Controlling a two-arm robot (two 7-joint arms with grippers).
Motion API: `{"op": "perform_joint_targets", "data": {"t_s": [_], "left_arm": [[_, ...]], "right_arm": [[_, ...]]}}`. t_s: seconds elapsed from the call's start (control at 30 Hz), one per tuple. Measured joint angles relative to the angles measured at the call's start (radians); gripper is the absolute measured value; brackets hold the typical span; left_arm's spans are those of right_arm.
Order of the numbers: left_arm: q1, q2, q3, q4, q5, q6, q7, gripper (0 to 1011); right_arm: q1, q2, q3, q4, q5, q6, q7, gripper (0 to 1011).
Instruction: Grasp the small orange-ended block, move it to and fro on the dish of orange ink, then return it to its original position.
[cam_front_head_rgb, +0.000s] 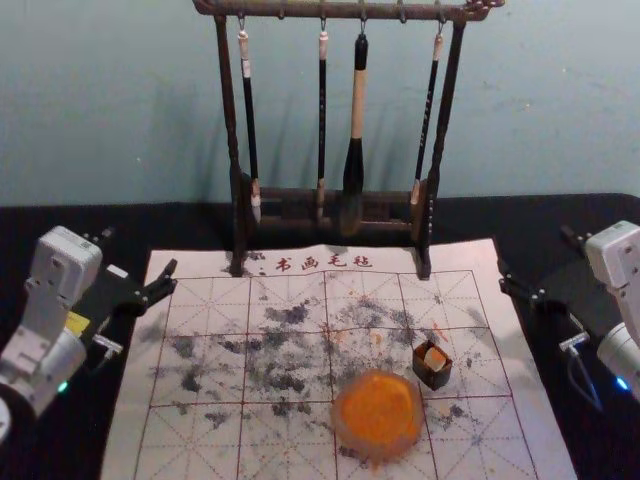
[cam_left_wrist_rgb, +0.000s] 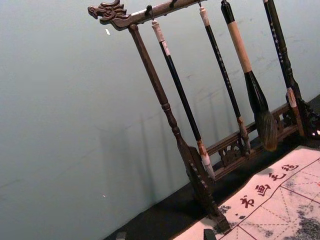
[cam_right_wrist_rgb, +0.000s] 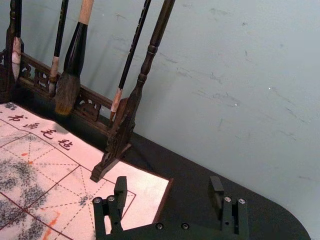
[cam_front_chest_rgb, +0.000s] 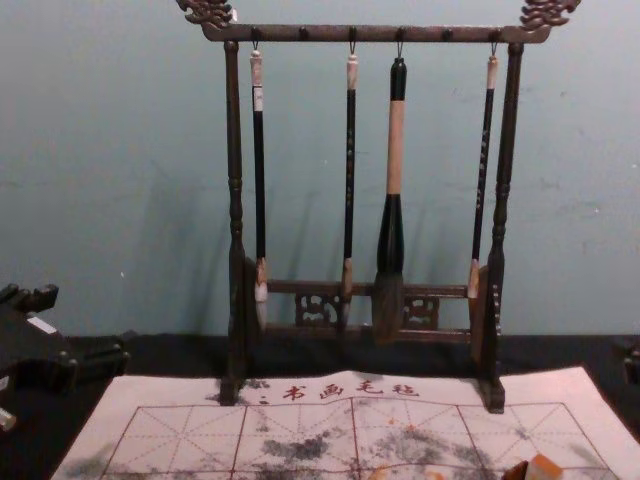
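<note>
Orange-ended, the small block sits just right of the ink dish; from the right gripper, the nearer one, fingers spread beyond the mat, it lies bodyward and leftward (the left gripper is parked far left).

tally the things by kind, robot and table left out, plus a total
slim black-handled brushes: 3
thick wood-and-black brush: 1
dark carved wooden rack: 1
pale red-gridded mat: 1
round dish of orange ink: 1
small dark orange-ended block: 1
total: 8
</note>
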Motion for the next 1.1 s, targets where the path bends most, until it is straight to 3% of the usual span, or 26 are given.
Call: {"op": "perform_joint_targets", "data": {"t_s": [0.7, 0.83, 1.1], "left_arm": [[0.0, 0.0, 0.0, 0.0, 0.0, 0.0, 0.0, 1001], [0.0, 0.0, 0.0, 0.0, 0.0, 0.0, 0.0, 1001], [0.0, 0.0, 0.0, 0.0, 0.0, 0.0, 0.0, 1001]], "right_arm": [[-0.003, 0.002, 0.004, -0.004, -0.005, 0.002, 0.004, 1002], [-0.015, 0.013, 0.02, -0.027, -0.004, 0.006, 0.028, 1002], [-0.078, 0.052, 0.068, -0.134, 0.058, 0.012, 0.098, 1002]]}}
